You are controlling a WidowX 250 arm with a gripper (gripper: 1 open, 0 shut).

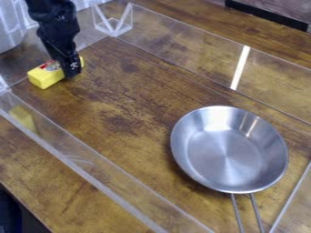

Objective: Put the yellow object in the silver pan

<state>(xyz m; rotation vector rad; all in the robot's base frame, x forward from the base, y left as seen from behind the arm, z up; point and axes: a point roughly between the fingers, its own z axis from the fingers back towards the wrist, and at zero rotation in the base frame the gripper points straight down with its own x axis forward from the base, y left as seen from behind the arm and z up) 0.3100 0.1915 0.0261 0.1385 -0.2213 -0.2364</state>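
The black robot gripper (64, 69) is at about ten o'clock in the camera view, pointing down, with no wide gap visible between its fingers. It straddles or stands just beside the small yellow rectangular block with a red-and-white label (46, 74); which of the two, and whether any finger touches the block, cannot be determined. No closed grip is observed. The block lies on the brown wood-grain table (127, 109), its visible yellow end protruding from the gripper toward eight o'clock and its labelled part close to the fingers. The round, shallow, shiny steel frying pan (230, 149) rests at about four o'clock, well apart from block and gripper, its thin metal handle (248, 213) directed toward six o'clock. Clear transparent panels (104, 173) border the work surface; one runs below the block and gripper.
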